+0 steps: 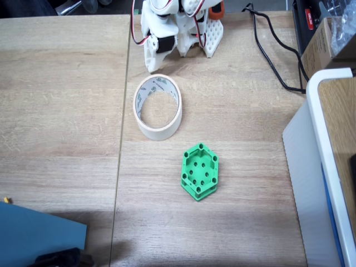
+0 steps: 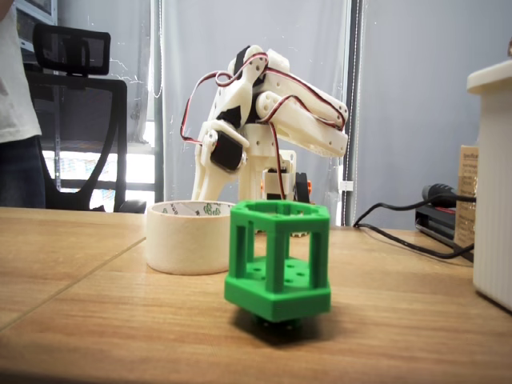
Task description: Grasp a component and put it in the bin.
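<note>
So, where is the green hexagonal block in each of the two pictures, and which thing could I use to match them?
Fixed view from above: the green block lies below centre on the wooden table, down and right of the tape ring.
Fixed view from table level: the green block stands in the foreground at centre, in front of the tape ring and overlapping its right edge.
Shared landmark: the tape ring, between the block and the white arm's base.

No text, brand or number could be read anywhere. The tape ring (image 1: 158, 130) carried green print on its inner side, and in the low fixed view the same print showed along its top inner edge (image 2: 189, 210), but it was too small and blurred to make out.
</note>
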{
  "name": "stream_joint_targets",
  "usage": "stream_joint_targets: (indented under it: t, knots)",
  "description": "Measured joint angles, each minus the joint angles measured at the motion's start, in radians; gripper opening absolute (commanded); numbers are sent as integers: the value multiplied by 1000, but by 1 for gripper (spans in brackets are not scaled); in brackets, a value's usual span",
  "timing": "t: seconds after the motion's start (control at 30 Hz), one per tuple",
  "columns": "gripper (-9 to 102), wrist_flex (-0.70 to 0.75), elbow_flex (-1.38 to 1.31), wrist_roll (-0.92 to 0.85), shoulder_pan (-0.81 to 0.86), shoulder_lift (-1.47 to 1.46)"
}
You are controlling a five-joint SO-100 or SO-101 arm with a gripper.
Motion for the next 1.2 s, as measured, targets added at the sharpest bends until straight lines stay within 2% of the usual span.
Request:
stream_joint_targets:
  t: [0.8,1.2]
  knots:
    - [0,0,-2,0,0,0]
    - [0,21,-249,-6,0,0]
